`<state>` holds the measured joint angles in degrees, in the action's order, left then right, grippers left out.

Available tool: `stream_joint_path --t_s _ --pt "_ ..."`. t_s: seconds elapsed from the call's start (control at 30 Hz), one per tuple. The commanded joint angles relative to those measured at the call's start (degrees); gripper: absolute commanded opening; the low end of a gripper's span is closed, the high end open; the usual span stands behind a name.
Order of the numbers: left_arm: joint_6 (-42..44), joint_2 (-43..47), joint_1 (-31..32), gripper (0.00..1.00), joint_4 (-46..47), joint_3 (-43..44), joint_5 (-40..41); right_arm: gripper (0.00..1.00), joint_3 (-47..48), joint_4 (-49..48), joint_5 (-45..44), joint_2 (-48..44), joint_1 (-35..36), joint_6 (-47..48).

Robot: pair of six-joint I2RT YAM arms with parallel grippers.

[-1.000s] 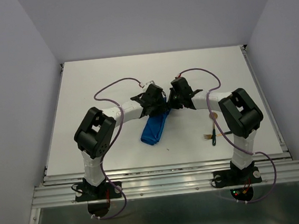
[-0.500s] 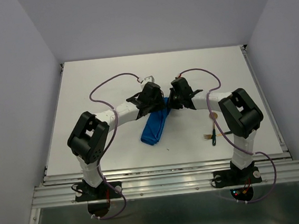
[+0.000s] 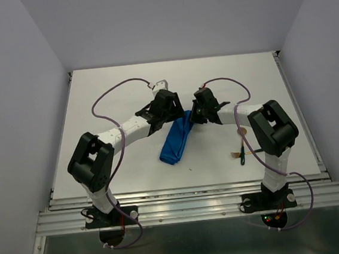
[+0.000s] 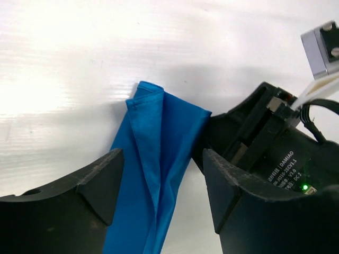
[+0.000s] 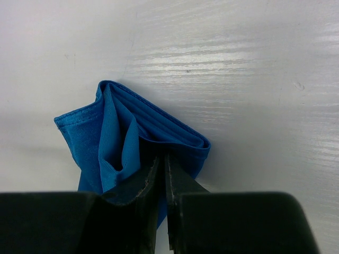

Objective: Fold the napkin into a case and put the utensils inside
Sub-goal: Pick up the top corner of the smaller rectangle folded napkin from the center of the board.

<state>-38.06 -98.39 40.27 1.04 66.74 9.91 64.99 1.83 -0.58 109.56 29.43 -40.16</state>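
Observation:
The napkin (image 3: 175,141) is folded into a narrow blue strip lying on the table (image 3: 112,90), slanting from near left to far right. My right gripper (image 3: 194,117) is shut on its far end; in the right wrist view the jaws (image 5: 164,161) pinch the layered fold of the napkin (image 5: 119,124). My left gripper (image 3: 174,113) hangs open just left of that end, and its fingertips (image 4: 114,161) stand wide either side of the napkin (image 4: 153,180) without touching it. A gold-headed fork (image 3: 237,154) and spoon (image 3: 241,132) lie at the right, partly behind the right arm.
The right gripper's black body (image 4: 265,143) sits close beside my left gripper's right finger. Purple cables (image 3: 109,97) loop over both arms. Grey walls enclose the table on three sides, and a metal rail (image 3: 189,203) runs along the near edge.
My left gripper has let go of the napkin, opened wide and drawn back to the left; its elbow swung left. The right gripper and napkin stayed put.

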Motion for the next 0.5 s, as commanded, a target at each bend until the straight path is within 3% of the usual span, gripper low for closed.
stream_joint_path --t_s 0.0,0.1,0.17,0.27,0.47 --pt "-0.17 2.32 -3.96 0.7 2.03 -2.05 -0.67 0.13 -0.66 -0.59 0.05 -1.72 0.28 0.0" --pt "-0.7 1.1 -7.74 0.7 7.28 -4.77 -7.77 0.13 -0.74 -0.51 0.14 -1.89 0.28 0.0" --pt "-0.52 -1.36 -8.98 0.77 8.89 -4.52 -12.43 0.13 -0.66 -0.51 0.14 -1.98 0.28 0.08" --pt "-0.43 -4.52 -9.6 0.78 11.61 -3.28 -17.9 0.13 -0.74 -0.51 0.05 -2.07 0.28 0.17" --pt "-3.24 -7.16 -9.6 0.61 19.61 -3.9 -25.11 0.13 -1.01 -0.51 0.05 -2.51 0.28 0.26"
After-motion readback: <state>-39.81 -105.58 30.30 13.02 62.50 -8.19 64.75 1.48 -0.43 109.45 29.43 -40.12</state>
